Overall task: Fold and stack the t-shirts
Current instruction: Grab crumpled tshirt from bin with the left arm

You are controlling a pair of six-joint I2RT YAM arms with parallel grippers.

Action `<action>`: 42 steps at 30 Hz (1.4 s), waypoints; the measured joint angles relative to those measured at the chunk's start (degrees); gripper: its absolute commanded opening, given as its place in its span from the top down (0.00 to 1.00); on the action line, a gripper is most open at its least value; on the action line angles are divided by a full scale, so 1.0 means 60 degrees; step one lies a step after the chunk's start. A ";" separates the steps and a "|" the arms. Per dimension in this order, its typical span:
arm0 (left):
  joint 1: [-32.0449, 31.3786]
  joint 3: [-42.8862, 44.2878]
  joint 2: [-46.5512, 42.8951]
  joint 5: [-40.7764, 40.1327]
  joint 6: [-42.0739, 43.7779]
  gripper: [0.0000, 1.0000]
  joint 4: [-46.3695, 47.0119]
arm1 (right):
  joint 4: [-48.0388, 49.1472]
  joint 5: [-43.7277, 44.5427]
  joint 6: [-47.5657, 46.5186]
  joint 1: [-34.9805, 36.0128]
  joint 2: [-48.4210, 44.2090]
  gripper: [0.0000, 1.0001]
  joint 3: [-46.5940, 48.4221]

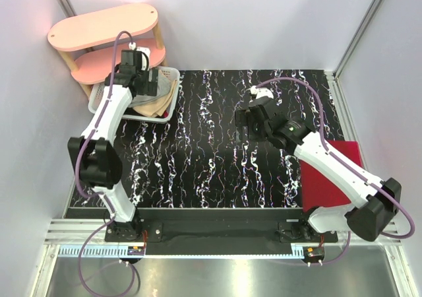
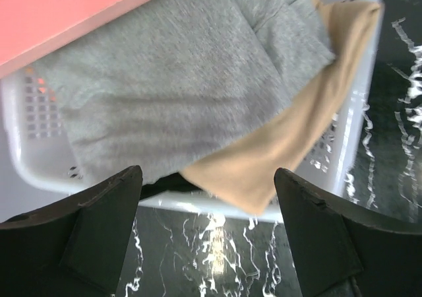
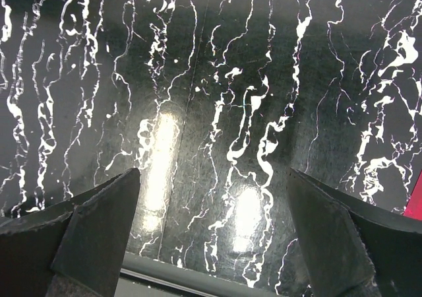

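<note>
A light heather grey t-shirt lies crumpled on top in the white lattice basket. A tan-beige t-shirt lies under it and drapes over the basket's near rim; it also shows in the top view. A bit of dark fabric shows beneath them. My left gripper is open and empty, hovering just over the basket's near rim. My right gripper is open and empty above the bare black marbled table.
The basket stands at the table's far left corner, partly under a pink two-tier shelf. A flat red item lies at the right edge, under my right arm. The black marbled tabletop fills the middle.
</note>
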 measured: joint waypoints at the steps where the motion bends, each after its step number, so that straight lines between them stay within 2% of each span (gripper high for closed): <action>1: 0.0015 0.0047 0.0211 -0.0022 0.0011 0.14 0.0036 | 0.0000 0.0000 0.0022 0.0000 -0.0113 0.00 -0.0055; 9: 0.0452 0.0211 0.1596 -0.0025 0.0000 0.20 0.0029 | -0.0007 0.0000 0.0142 0.0004 -0.0488 0.00 -0.0386; 16: 0.0929 0.0361 0.1665 -0.0004 0.0015 0.32 0.0055 | -0.0055 -0.0004 0.0149 0.0007 -0.0503 0.00 -0.0663; 20: 0.0940 0.0368 0.1668 -0.0004 0.0080 0.40 0.0058 | -0.0076 -0.0004 0.0171 0.0007 -0.0503 0.00 -0.0685; 24: 0.0911 0.0364 0.1676 -0.0004 0.0200 0.43 0.0124 | -0.0080 0.0000 0.0175 0.0007 -0.0503 0.00 -0.0685; 32: 0.0903 0.0033 0.1730 0.0000 0.0433 0.56 0.0463 | -0.0084 0.0004 0.0226 0.0007 -0.0503 0.00 -0.0685; 34: 0.0903 -0.0029 0.1745 0.0004 0.0481 0.65 0.0484 | -0.0084 0.0011 0.0248 0.0007 -0.0503 0.01 -0.0685; 35: 0.0903 -0.0044 0.1745 0.0004 0.0492 0.83 0.0481 | -0.0087 0.0025 0.0251 0.0007 -0.0503 0.01 -0.0685; 36: 0.0903 -0.0058 0.1745 0.0018 0.0532 0.96 0.0495 | -0.0087 0.0069 0.0255 0.0007 -0.0506 0.01 -0.0685; 37: 0.0903 -0.0087 0.1745 0.0073 0.0619 1.00 0.0528 | -0.0084 0.0113 0.0259 0.0007 -0.0510 0.02 -0.0692; 42: 0.0892 -0.0102 0.1741 0.0146 0.0688 1.00 0.0550 | -0.0095 0.0186 0.0335 0.0011 -0.0641 0.02 -0.0831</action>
